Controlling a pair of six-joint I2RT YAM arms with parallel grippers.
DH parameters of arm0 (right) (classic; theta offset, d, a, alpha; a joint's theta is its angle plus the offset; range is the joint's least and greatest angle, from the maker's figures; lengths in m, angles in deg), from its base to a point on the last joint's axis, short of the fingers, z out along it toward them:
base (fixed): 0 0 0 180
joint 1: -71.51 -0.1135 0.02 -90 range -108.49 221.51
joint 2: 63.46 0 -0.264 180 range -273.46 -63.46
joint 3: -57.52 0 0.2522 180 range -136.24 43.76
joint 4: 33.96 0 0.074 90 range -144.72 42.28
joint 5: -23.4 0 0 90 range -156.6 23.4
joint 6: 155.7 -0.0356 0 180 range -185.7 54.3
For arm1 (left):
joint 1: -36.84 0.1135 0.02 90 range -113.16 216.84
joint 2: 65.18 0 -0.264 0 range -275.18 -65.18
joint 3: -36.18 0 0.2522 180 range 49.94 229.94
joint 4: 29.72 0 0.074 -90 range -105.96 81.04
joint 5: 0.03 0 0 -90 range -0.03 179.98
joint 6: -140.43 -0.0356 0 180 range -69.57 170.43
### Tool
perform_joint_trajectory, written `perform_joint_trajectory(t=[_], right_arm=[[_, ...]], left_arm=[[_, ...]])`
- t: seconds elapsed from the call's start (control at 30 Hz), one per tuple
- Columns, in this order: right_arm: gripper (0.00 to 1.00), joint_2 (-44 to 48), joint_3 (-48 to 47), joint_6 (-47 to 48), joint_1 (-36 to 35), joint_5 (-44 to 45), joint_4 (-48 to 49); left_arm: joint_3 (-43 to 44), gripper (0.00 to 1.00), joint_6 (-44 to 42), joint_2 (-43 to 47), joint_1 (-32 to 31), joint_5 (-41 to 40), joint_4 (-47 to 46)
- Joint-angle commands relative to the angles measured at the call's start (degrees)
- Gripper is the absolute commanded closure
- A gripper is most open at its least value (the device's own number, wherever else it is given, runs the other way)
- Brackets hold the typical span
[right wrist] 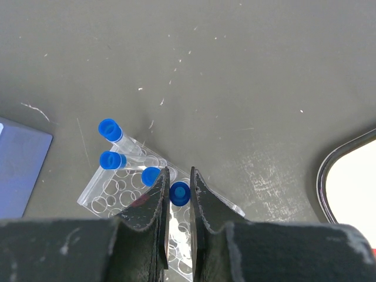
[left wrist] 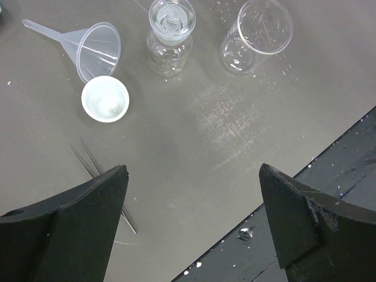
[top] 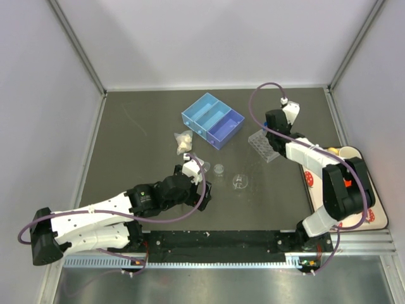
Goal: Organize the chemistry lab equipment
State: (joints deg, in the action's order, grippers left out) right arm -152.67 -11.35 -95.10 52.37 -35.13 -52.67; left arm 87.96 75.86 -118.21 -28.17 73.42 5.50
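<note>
My right gripper (right wrist: 179,185) is shut on a blue-capped test tube (right wrist: 180,193) standing in the clear holed tube rack (right wrist: 111,200). Three more blue-capped tubes (right wrist: 111,160) stand in the rack's far-left corner. In the top view the right gripper (top: 267,134) is over the rack (top: 266,149). My left gripper (left wrist: 194,197) is open and empty, low over the table. Ahead of it lie a small funnel (left wrist: 94,44) on its side, a round dish (left wrist: 105,98), a stoppered little flask (left wrist: 170,35), a tiny beaker (left wrist: 257,35) and thin metal sticks (left wrist: 88,161).
A blue divided box (top: 213,119) stands at the back centre, its corner also in the right wrist view (right wrist: 17,170). A small pale bundle (top: 183,142) lies to its left. The strawberry tray (top: 373,215) with a yellow mug (top: 347,152) is at the right edge. The black base rail (left wrist: 329,176) is close by the left gripper.
</note>
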Motion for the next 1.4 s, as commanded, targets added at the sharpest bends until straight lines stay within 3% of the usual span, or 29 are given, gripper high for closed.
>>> perform_joint_trajectory(t=[0.0,0.17,0.4,0.83,1.03,1.17,1.37], right_arm=[[0.89,-2.3,-0.1,1.8,-2.0,2.7,-0.7],[0.86,-2.5,-0.6,2.7,-3.3,4.1,-1.0],[0.70,-2.3,-0.8,3.0,-3.8,4.7,-1.4],[0.67,2.5,-1.7,4.0,-4.2,6.1,-3.3],[0.59,7.8,-4.2,6.5,-5.8,6.2,-7.4],[0.53,10.0,-6.3,7.7,-7.5,4.3,-11.3],[0.48,11.8,-6.1,5.0,-9.2,-6.5,-16.6]], left_arm=[[1.2,0.01,-0.3,-0.1,-0.3,-0.7,-1.9],[1.2,0.01,-0.5,0.0,-0.3,-0.7,-1.9],[1.3,0.01,-0.6,-0.1,-0.3,-0.5,-1.9],[1.7,0.01,-0.8,-0.5,-0.3,0.3,-2.1],[3.6,0.01,-1.3,-1.1,-0.3,1.4,-0.9],[5.7,0.02,-1.5,-2.2,-0.4,1.4,1.2],[8.8,0.02,-1.5,-2.2,-0.4,-1.1,3.9]])
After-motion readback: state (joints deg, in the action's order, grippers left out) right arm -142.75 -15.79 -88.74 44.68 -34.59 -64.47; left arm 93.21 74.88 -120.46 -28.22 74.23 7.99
